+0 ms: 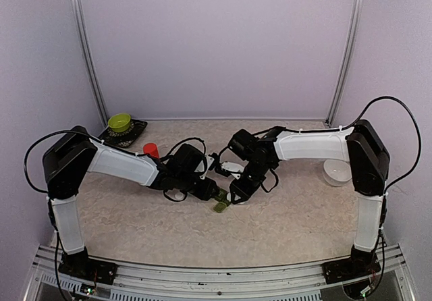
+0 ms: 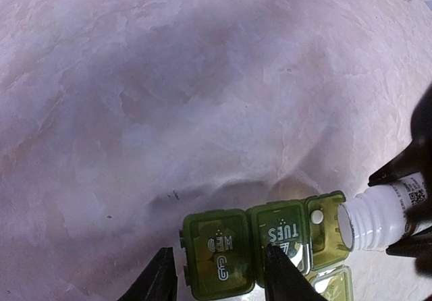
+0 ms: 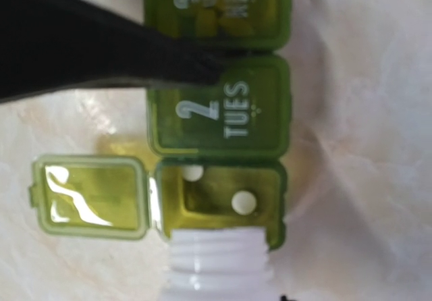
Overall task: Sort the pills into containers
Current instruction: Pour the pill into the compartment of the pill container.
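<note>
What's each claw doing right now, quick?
Left gripper: closed on the Wednesday end of the green pill containers.
Right gripper: closed on the white bottle, tipped at the open compartment.

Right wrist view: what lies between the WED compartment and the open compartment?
The closed TUES compartment, joined to the WED compartment above and the open compartment below; the right wrist view shows it.

The left arm and right arm match — white shells over the long links, black blocks at joints, wrists and bases. A black cable loops loose off each shoulder. Left fingers are black and tapered.
</note>
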Tool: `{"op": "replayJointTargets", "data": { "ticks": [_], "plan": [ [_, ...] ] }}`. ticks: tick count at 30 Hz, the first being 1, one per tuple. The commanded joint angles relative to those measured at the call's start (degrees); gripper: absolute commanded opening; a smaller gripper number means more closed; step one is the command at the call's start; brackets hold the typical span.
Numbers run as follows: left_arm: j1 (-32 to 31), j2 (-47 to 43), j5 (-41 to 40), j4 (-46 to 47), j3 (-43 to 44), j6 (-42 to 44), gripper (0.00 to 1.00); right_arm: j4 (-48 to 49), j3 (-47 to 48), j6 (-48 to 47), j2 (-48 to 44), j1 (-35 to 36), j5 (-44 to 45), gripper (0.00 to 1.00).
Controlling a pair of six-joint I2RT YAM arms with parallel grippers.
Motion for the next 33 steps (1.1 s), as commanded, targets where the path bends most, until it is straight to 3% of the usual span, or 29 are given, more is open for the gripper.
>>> {"op": "replayJointTargets", "data": {
  "ticks": [1, 16, 33],
  "plan": [
    [-0.20, -1.75, 0.09, 0.19, -0.84, 0.21, 0.44, 0.49, 0.76, 0.80, -0.51, -0.36, -0.01, 0.00],
    [-0.20, -1.73, 0.08, 0.14, -0.84, 0.17, 0.44, 5.03, -2.73, 1.83, -4.11, -1.10, -1.44, 0.00],
    [-0.20, -1.84, -0.18, -0.33, -0.68, 0.36, 0.44, 0.53, -1.23, 0.17, 0.17, -0.82, -2.13, 0.00]
  ]
}}
